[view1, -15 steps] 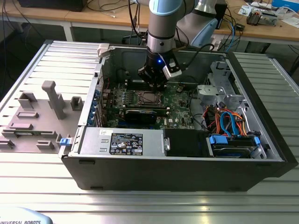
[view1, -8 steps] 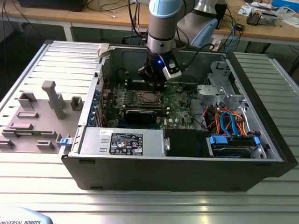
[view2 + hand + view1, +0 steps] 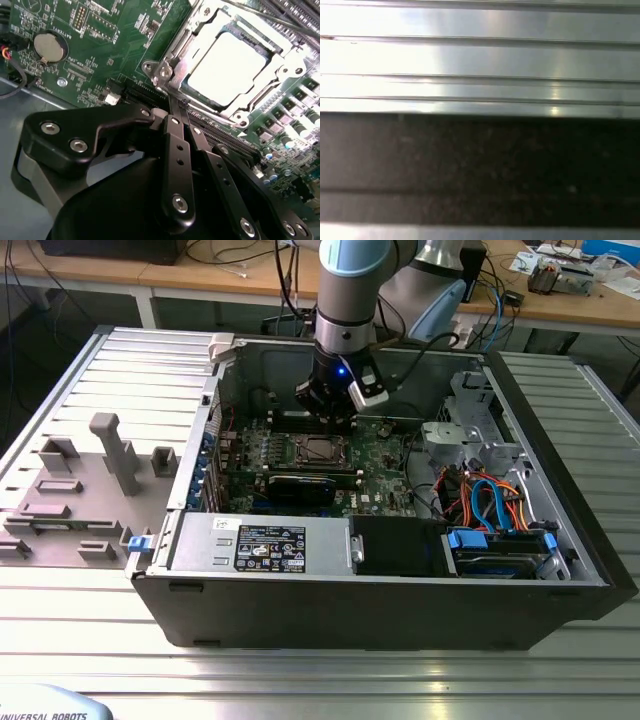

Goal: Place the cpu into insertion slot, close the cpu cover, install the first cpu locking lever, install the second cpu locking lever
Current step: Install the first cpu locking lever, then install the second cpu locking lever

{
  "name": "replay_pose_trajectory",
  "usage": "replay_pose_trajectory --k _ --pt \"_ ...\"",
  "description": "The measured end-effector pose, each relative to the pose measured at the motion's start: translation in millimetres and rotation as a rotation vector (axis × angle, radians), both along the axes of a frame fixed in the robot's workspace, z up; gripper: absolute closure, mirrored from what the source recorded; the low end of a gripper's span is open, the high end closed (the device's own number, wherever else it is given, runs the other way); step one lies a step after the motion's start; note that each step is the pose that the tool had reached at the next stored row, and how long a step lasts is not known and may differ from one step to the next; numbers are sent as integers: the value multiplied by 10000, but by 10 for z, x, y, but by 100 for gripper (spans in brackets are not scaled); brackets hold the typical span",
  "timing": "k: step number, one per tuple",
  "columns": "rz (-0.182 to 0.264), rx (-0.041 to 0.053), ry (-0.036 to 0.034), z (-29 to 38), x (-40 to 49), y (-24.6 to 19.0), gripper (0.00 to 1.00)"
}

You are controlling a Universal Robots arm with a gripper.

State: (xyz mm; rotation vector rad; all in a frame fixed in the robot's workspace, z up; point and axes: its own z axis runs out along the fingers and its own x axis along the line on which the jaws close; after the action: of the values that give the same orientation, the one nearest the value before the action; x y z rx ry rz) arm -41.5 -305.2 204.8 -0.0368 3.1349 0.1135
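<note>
The cpu (image 3: 227, 67) sits in the insertion slot (image 3: 280, 47) under the cpu cover (image 3: 187, 42). The tool (image 3: 179, 107), fingers pinched together and empty, hangs at the socket's edge, suggesting lever work.

arm upright, gripper (image 3: 176, 107) pointing down, fingers together

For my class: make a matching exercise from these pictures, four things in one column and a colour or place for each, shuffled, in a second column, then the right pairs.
Things:
1. cpu
2. cpu cover
3. gripper
4. coin cell battery

Descriptions:
A. round and silver, on the green board away from the socket
B. black, fingertips together by the socket's corner
C. silver frame lying around the chip
D. bright square metal top, seated in the socket

Pairs: 1-D, 2-C, 3-B, 4-A
</note>
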Motion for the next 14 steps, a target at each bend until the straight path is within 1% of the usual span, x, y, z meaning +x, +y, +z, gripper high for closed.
replay_pose_trajectory --k 2,3,14 --pt "-1 -7 0 0 0 -36 89" --pt "0 -10 0 0 0 -43 89" --pt "0 -11 0 0 0 -56 89"
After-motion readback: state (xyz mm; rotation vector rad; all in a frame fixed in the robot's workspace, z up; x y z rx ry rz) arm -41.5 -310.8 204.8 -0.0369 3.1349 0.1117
